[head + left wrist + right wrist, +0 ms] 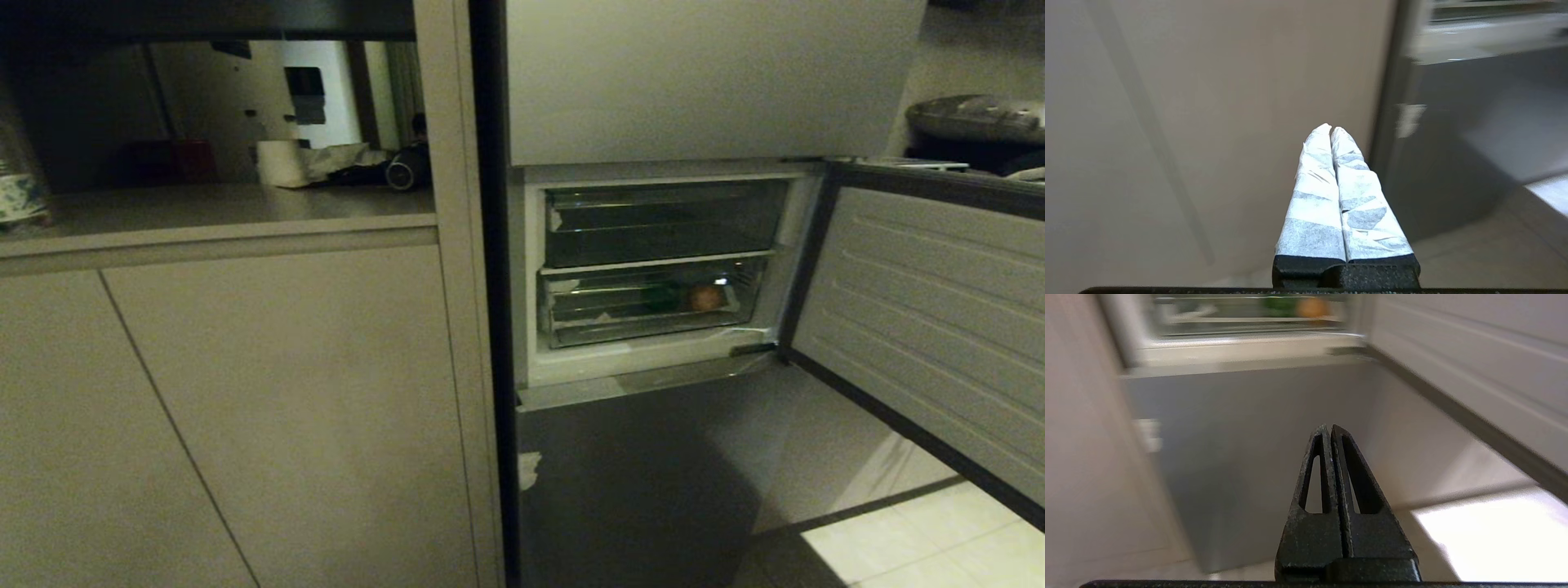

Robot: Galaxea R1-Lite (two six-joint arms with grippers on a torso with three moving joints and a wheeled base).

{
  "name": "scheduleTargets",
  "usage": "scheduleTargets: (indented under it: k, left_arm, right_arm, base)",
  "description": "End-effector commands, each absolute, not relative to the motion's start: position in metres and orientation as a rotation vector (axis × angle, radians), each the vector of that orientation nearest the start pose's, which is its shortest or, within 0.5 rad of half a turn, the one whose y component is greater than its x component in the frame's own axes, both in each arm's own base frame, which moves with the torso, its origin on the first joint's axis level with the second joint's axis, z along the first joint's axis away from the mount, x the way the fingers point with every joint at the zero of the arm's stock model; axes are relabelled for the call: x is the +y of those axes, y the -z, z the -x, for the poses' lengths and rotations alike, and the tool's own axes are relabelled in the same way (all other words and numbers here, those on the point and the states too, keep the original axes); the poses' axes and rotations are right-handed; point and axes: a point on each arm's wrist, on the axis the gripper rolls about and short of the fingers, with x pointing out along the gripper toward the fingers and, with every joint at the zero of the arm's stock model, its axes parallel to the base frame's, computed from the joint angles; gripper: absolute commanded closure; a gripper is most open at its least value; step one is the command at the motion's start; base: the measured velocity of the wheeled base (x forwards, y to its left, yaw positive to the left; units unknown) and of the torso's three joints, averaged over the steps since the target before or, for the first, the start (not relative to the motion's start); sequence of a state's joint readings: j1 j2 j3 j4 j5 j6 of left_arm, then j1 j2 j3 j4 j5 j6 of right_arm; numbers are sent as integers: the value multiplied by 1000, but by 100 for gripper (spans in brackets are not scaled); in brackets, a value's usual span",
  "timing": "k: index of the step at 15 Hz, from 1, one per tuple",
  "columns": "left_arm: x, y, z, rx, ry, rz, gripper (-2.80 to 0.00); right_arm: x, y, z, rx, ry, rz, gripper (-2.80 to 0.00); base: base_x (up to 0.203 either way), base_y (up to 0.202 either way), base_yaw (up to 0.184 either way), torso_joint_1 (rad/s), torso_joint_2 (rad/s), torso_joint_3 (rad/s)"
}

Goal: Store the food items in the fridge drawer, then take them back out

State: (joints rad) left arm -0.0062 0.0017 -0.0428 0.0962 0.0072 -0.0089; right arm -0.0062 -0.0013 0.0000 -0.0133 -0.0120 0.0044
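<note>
Nearest, the left gripper (1332, 130) and right gripper (1329, 427) are both seen pressed closed and empty, low before the fridge. Farther off, past the open door (922, 327), the fridge drawer (645, 310) is pushed in, with the green item (660, 298) beside the tan item (706, 297) inside.

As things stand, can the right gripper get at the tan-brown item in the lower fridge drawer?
Probably not yet. The right gripper is shut and low, short of the fridge, and the tan-brown item sits behind the pushed-in lower drawer's clear front. The fridge door is open.
</note>
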Motion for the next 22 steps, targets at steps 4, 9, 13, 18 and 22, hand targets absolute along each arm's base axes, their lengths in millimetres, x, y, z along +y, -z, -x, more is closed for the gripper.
scheduleTargets:
  k: [4,9,13,18,22]
  left_arm:
    - [0,-77,26,55,-2,9,0]
    - [0,-77,26,55,-2,9,0]
    - [0,-77,26,55,-2,9,0]
    - [0,-77,26,55,-2,9,0]
    - [0,-77,26,56,-2,9,0]
  right_arm:
    - [0,-76,23,-11,18,-5,0]
    - [0,-76,23,-11,17,-9,0]
    - [0,-76,23,-11,17,-9,0]
    - [1,-105,28,-77,-16,64,0]
    - [3,-151,-16,159,-140,13,-280]
  base:
    - [0,-11,175,4,0,4]
    - [3,-7,166,0,4,1]
    - [0,-1,21,1,1,0]
    - [0,0,0,0,0,0]
    - [0,0,0,0,0,0]
